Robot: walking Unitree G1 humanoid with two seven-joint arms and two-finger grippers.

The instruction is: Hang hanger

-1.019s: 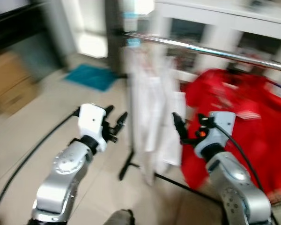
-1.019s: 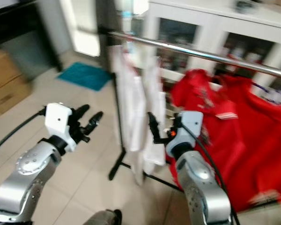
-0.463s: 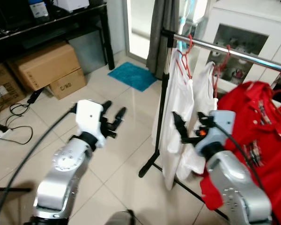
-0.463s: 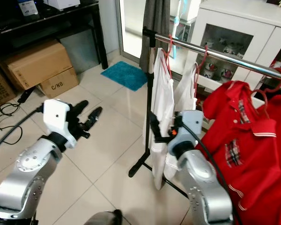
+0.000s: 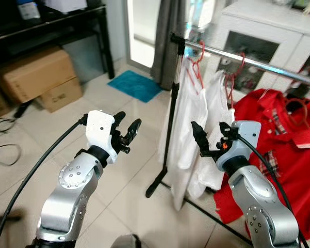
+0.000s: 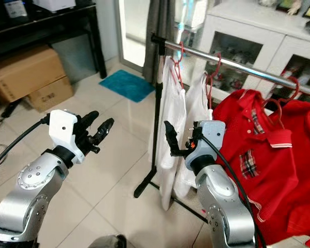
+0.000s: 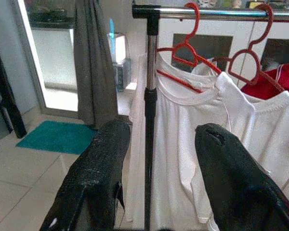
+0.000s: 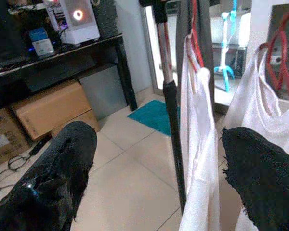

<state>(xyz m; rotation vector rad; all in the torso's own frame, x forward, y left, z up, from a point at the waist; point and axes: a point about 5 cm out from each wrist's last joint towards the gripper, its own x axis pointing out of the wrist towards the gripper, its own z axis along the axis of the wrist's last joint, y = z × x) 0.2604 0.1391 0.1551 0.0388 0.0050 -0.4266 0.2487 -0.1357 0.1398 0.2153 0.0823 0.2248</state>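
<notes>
Both arms raised forward, left claw (image 5: 127,135) and right claw (image 5: 199,138) spread, empty.

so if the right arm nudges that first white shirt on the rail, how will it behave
The white shirt would probably fold and sway, since it hangs limp in soft creases. Its red hanger only hooks over the rail, so it may well slide or swing. The right end effector is open beside it.

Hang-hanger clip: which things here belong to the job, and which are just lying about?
Job:
clothes rail
red hangers
white shirts
red polo shirts
left gripper, open, holding nothing
right gripper, open, holding nothing

Lying about:
cardboard boxes
teal mat
black shelf
white cabinet
</notes>
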